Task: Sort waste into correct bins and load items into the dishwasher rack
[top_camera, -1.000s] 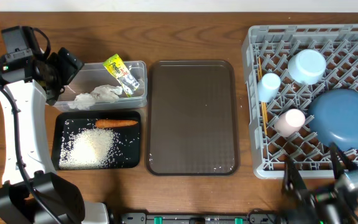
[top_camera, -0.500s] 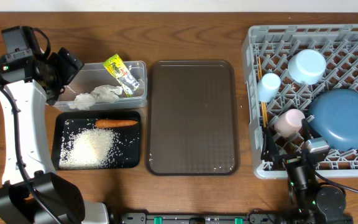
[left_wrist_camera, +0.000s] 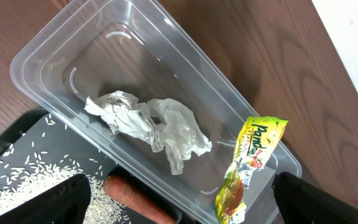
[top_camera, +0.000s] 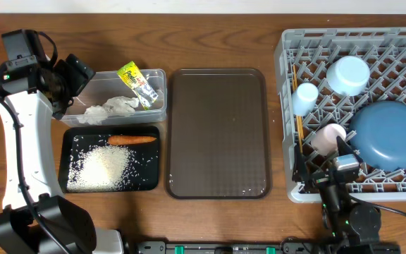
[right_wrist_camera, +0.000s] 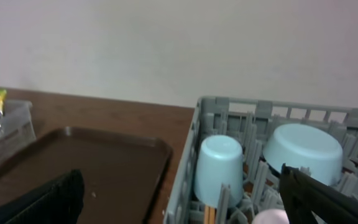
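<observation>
The right gripper (top_camera: 321, 161) has pulled in from the lower right corner of the overhead view and now sits over the near left corner of the grey dishwasher rack (top_camera: 287, 56), just below the pink cup (top_camera: 328, 136). Its fingers stand spread wide with nothing between them. The left gripper (top_camera: 72, 88) has not shifted: it hangs at the upper left, just beside the left end of the clear tub (top_camera: 159, 95), fingers wide apart and empty.

The crumpled white paper (top_camera: 111, 107) lies in the tub, and the yellow-green wrapper (top_camera: 138, 85) leans across its far right corner. Below the tub, the black tray (top_camera: 65, 159) holds the carrot (top_camera: 131, 140) along its upper edge and a heap of rice (top_camera: 104, 168) under it. The brown serving tray (top_camera: 217, 134) lies in the middle of the table.

In the rack, the light blue cup (top_camera: 306, 97) and the bowl (top_camera: 348, 75) stand upturned, the blue plate (top_camera: 390, 134) sits at the right, and the chopsticks (top_camera: 299, 127) run along the left side.
</observation>
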